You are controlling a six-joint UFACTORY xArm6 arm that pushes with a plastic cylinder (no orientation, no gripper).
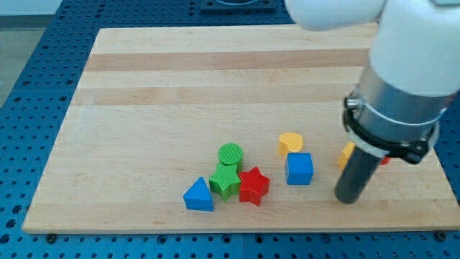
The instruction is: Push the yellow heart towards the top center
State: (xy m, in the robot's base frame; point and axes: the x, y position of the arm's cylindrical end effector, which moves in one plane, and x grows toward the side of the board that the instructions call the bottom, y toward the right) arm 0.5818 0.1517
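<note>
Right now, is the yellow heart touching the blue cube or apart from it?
Touching, or nearly: the yellow heart sits directly above the blue cube, edges meeting with no visible gap. My tip is off to the view's right.

A lab: wooden board [215, 86] on blue perforated bench [29, 79].

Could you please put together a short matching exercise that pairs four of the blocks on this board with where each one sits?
Things:
1. yellow heart
2. blue triangle
3. green cylinder
4. red star

Places:
A. furthest towards the view's left of the group
B. just above the blue cube
C. just right of the green star
D. just above the green star

Pairs: 1-B, 2-A, 3-D, 4-C

My tip rests to the view's right of the blue cube, apart from all four.
</note>
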